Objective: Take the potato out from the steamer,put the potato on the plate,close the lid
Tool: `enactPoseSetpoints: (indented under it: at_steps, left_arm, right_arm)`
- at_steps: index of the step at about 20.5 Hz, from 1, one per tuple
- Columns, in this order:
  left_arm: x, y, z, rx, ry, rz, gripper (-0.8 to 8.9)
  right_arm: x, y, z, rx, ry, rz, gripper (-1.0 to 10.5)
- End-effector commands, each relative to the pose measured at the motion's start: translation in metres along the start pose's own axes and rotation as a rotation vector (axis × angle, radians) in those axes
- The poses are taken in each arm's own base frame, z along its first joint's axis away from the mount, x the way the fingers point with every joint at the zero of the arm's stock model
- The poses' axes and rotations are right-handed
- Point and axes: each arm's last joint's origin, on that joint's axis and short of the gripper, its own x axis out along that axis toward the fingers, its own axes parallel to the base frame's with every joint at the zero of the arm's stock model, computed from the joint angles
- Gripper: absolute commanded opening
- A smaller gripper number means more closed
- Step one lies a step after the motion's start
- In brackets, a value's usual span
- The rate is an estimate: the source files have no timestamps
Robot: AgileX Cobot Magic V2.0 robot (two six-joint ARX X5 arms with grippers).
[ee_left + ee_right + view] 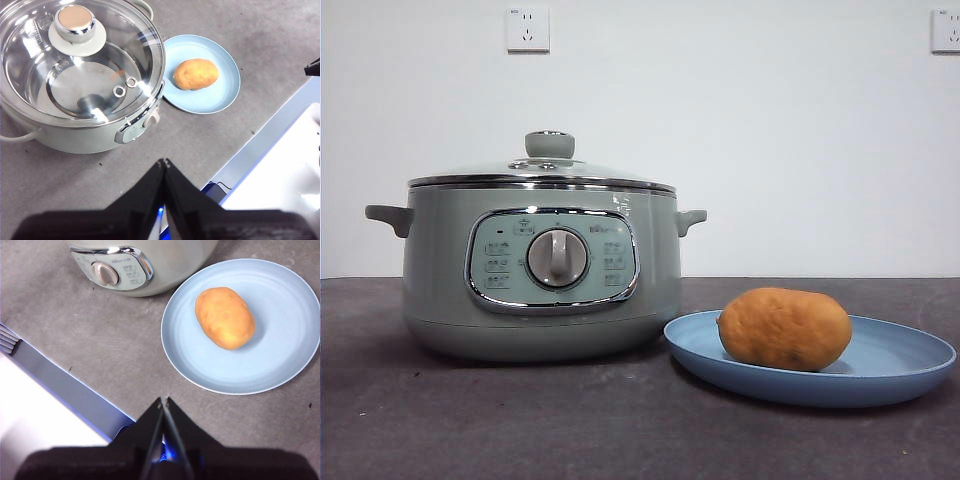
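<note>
The potato (785,329) lies on its side on the plate (900,365), well apart from both sets of fingers, which hang above the near edge of the counter (520,430). The left gripper (164,162) has its fingers pressed together with nothing between them, above the counter in front of the steamer (540,270); the right gripper (164,400) is likewise closed and empty, above the counter short of the plate's rim. The potato is an orange-brown oval with a rough, matte skin. The plate is shallow, round and light blue with a raised rim, and it stands just beside the steamer, though the pictures do not settle whether the two touch. The steamer is a wide, pale sage-green pot with two small side handles, a chrome-framed control panel (552,260) and a round grey dial (558,258). The lid (542,172) sits closed on the pot: clear glass in a steel rim, with a sage-green knob (549,144). The counter is dark grey and matte, with a mottled surface. The front view alone shows the white wall with two sockets (527,29). Only the left wrist view looks down through the glass to the shiny metal floor inside the pot. The right wrist view shows the potato toward the middle of the plate.
</note>
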Motion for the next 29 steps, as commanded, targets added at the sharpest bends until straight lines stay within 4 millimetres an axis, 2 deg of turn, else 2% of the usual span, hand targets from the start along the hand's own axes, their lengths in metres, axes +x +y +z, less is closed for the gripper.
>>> enactPoseSetpoints:
  at_steps: [1,7,14,19,21,24,26,29]
  left_arm:
    - [0.000,0.000,0.000,-0.002,0.003,-0.004,-0.03]
    - [0.000,0.000,0.000,-0.002,0.002,-0.002,-0.03]
    - [0.000,0.003,0.000,0.022,0.007,0.108,-0.04]
    - [0.000,0.003,-0.003,0.011,0.036,0.107,-0.04]
    - [-0.001,0.006,0.006,0.082,-0.054,0.159,-0.04]
    - [-0.033,0.014,0.022,0.113,-0.404,0.335,-0.04]
    - [-0.057,0.018,0.020,0.112,-0.578,0.450,-0.04]
    - [-0.069,0.024,0.002,0.114,-0.747,0.609,-0.04]
  right_arm:
    - [0.001,0.000,-0.001,0.005,0.001,-0.001,0.0]
    - [0.001,0.000,-0.001,0.005,0.001,-0.001,0.0]
    - [0.001,0.000,-0.001,0.005,0.001,-0.002,0.0]
    - [0.001,0.000,-0.001,0.005,0.001,-0.002,0.0]
    - [0.001,0.000,-0.001,0.005,0.001,-0.001,0.0]
    - [0.001,0.000,-0.001,0.005,0.001,-0.001,0.0]
    - [0.001,0.000,-0.001,0.005,0.001,-0.001,0.0]
    - [0.001,0.000,-0.001,0.005,0.001,-0.001,0.0]
